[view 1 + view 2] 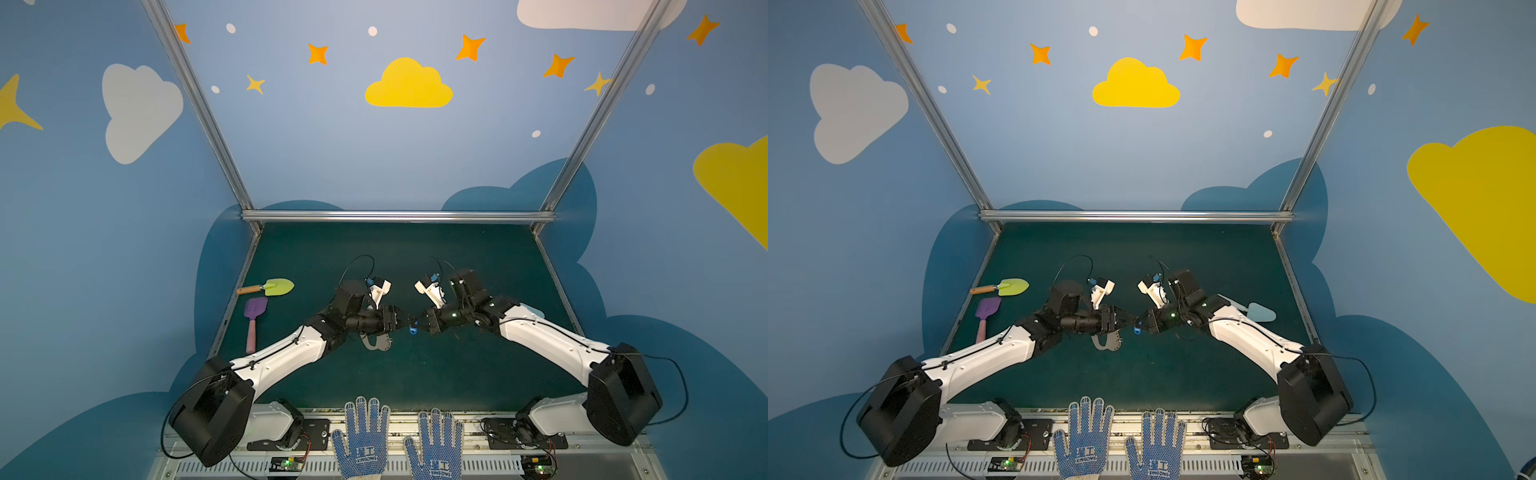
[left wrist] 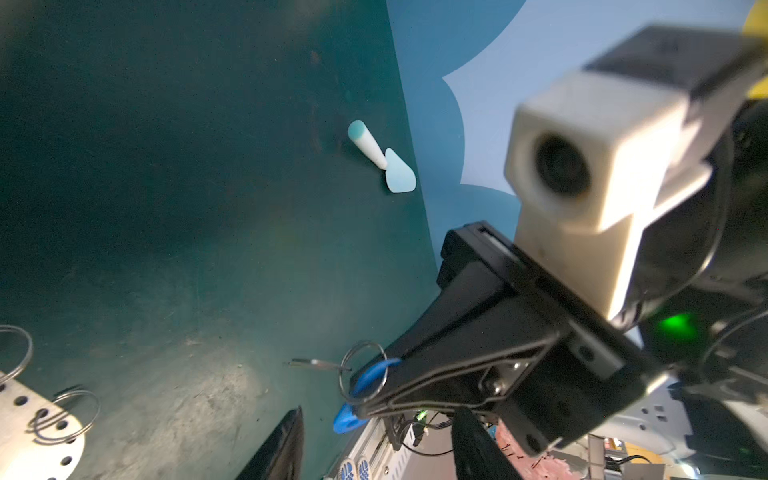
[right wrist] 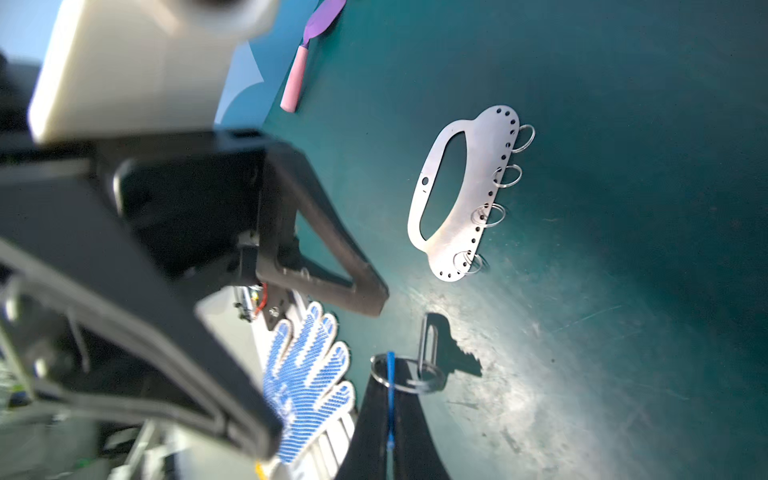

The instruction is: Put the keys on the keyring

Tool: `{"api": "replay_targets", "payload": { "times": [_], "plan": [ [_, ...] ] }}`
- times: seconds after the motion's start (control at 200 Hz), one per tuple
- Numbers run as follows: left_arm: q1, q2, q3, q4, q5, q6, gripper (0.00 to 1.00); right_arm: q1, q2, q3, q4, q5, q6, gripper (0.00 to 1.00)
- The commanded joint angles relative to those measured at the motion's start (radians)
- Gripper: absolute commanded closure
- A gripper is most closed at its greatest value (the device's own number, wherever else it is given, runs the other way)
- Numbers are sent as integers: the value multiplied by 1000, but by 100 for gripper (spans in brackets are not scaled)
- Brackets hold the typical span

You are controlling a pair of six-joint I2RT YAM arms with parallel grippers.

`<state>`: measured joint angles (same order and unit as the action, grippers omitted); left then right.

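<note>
Green mat (image 3: 623, 124): perforated grey keyring (image 3: 469, 199); blue-tagged silver keys (image 2: 347, 419).

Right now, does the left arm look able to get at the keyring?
Probably yes. The keyring lies flat, uncovered, almost under the left gripper, whose fingers stand apart and empty. The right gripper, pinching the keys, is close beside but not over it.

Tabletop (image 1: 415, 249) count, by kind.
Three spades: green spade (image 1: 279, 286), purple spade (image 1: 255, 309), pale blue spade (image 1: 1261, 312). Two gloves (image 1: 361, 440), blue-dotted. One keyring (image 3: 465, 195), a single plate bearing four wire rings (image 3: 509, 176). One set of keys (image 3: 429, 345): one metal key, one blue tag (image 3: 390, 374), one joining ring. Two arms (image 1: 282, 357), one claw each: left claw (image 1: 406, 321), right claw (image 1: 419, 326).
</note>
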<state>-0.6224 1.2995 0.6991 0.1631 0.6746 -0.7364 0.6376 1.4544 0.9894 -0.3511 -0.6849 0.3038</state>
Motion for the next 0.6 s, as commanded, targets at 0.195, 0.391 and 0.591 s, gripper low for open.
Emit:
{"api": "replay_targets", "payload": {
  "times": [0.195,0.391,0.591],
  "plan": [
    [-10,20,-32,30,-11,54,50,-25,223,197,-424,-263,-8,100],
    [-6,23,-29,-13,-68,64,48,-38,304,182,-445,-124,-49,100],
    [-5,37,-21,-27,-68,55,48,-47,412,152,-407,69,-20,86]
  ]
}}
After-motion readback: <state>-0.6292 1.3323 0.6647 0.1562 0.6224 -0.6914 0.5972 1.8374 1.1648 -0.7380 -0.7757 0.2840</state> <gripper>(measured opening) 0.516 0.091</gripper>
